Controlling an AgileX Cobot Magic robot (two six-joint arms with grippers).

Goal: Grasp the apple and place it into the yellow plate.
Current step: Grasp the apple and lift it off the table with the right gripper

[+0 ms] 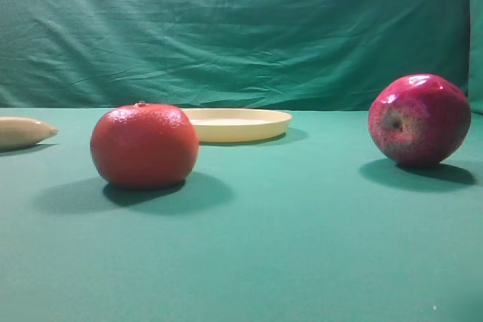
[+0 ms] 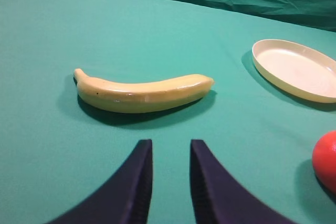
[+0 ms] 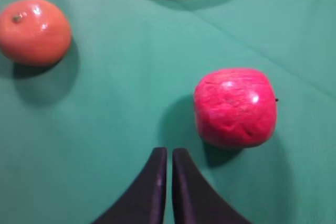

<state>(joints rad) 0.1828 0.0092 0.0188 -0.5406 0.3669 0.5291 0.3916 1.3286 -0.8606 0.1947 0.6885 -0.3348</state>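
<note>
apple [image 1: 419,120] 1 | yellow plate [image 1: 238,124] 1 | tangerine [image 1: 144,145] 1 | banana [image 2: 143,93] 1

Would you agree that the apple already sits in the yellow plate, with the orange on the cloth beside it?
Not quite: the apple rests on the green cloth, well apart from the empty yellow plate, as the exterior high view shows. The orange does sit on the cloth.
</note>
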